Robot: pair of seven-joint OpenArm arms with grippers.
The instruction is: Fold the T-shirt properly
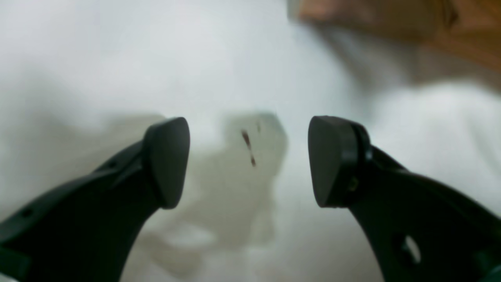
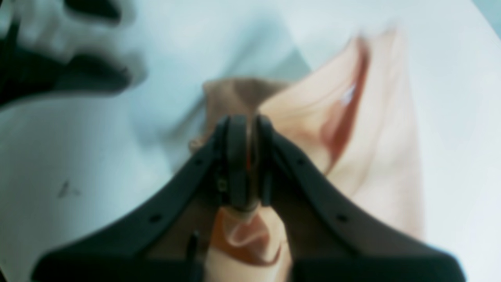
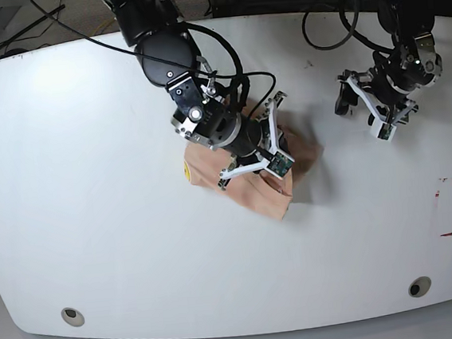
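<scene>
While my right fingers (image 2: 247, 156) pinch a shirt (image 3: 251, 185) fold at frame centre | shirt bunched mid-table (image 3: 96, 230), running lower right | left fingers (image 1: 249, 160) gape empty, well off to the upper right | right arm nearer.

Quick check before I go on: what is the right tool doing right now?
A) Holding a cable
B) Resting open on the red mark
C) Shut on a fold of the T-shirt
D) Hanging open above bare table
C: in the right wrist view the right tool has its jaws pinched together on peach fabric of the T-shirt, while the left tool stands open over the white table.
</scene>
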